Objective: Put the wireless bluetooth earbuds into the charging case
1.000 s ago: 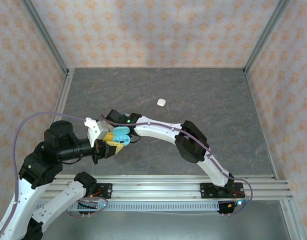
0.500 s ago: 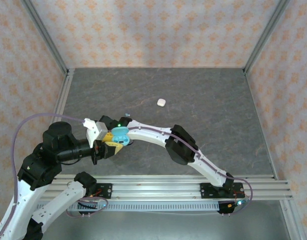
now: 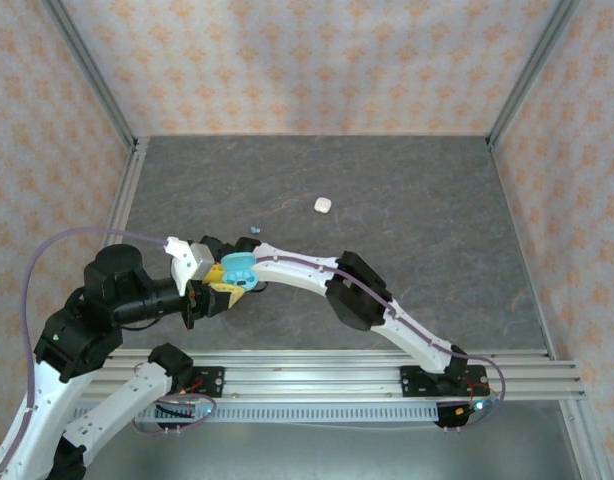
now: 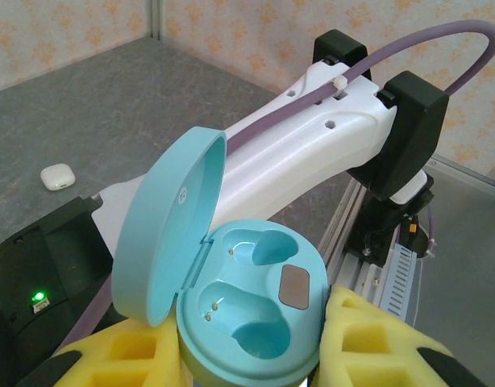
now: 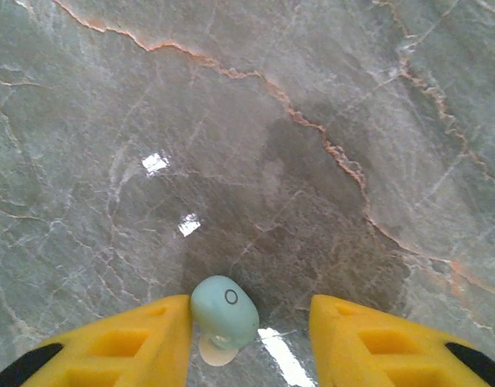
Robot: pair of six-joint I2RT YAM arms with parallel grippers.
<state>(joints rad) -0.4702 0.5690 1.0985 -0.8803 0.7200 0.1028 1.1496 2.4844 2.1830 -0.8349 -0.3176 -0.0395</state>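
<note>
One grey table (image 3: 417, 250) | patterned walls (image 3: 307, 60) | left gripper (image 4: 255, 359) clamps charging case (image 4: 255, 298) | right gripper (image 5: 247, 322) apart

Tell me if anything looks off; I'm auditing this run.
Nothing damaged or spilled. The teal case in the left hand stands open, both wells empty; one teal earbud lies on the table between the fingers of the right hand.

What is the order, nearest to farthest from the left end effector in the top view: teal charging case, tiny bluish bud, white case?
1. teal charging case, held in the left end effector.
2. tiny bluish bud, just beyond it.
3. white case, farther back and right.
</note>
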